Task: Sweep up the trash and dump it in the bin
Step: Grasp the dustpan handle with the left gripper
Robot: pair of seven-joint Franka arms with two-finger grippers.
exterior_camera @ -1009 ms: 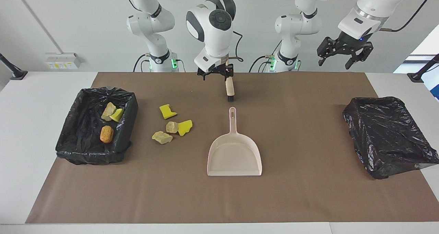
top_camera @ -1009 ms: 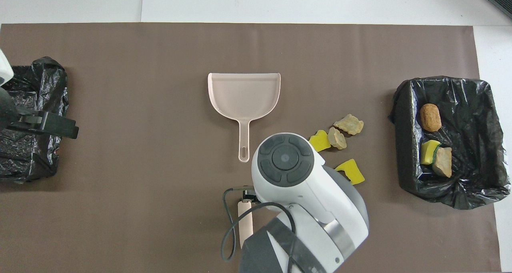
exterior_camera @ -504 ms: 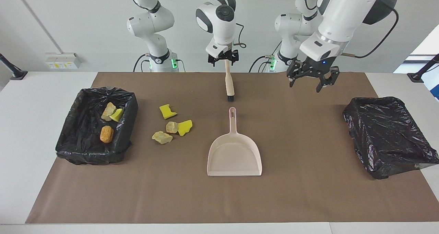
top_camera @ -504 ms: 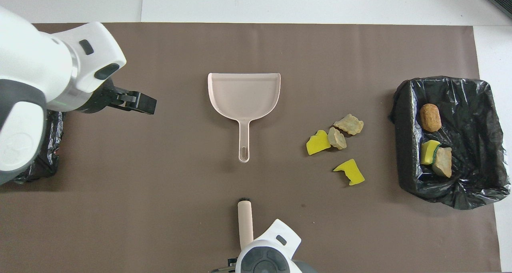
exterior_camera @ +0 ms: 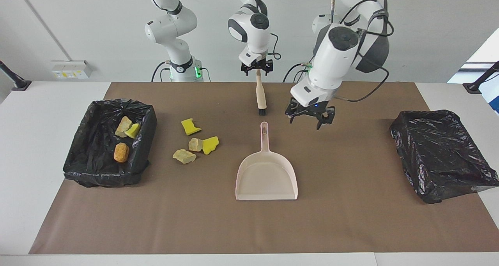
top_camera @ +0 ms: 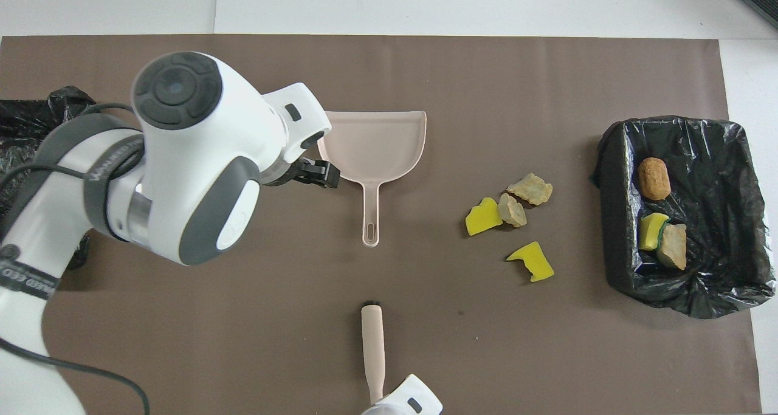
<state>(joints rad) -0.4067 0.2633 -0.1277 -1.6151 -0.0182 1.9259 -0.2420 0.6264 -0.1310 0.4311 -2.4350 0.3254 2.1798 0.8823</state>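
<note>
we see a brown paper mat [exterior_camera: 351,227] covering the white table [exterior_camera: 46,203]. two black plastic-lined bins rest on it: one at the left arm's end [exterior_camera: 442,155], and one at the right arm's end [exterior_camera: 99,166], which holds three pieces of trash: a tan foam chunk [exterior_camera: 123,126] touching a green-backed yellow sponge bit [exterior_camera: 133,130], and an orange-brown lump [exterior_camera: 121,152].

a beige plastic dustpan [exterior_camera: 267,176] lies mid-mat, its handle pointing toward the robots. a beige-handled, black-bristled brush [exterior_camera: 260,94] lies nearer to the robots, in line with that handle.

four more scraps lie on the mat between the dustpan and the filled bin: two yellow sponge bits [exterior_camera: 190,126] [exterior_camera: 210,144] and two tan foam chunks [exterior_camera: 195,144] [exterior_camera: 184,156].

the left gripper [exterior_camera: 310,118] hangs over the mat just beside the dustpan handle, fingers spread, holding nothing. the right gripper [exterior_camera: 256,68] sits at the brush handle's upper end, fingers spread; we cannot tell whether they touch it.
</note>
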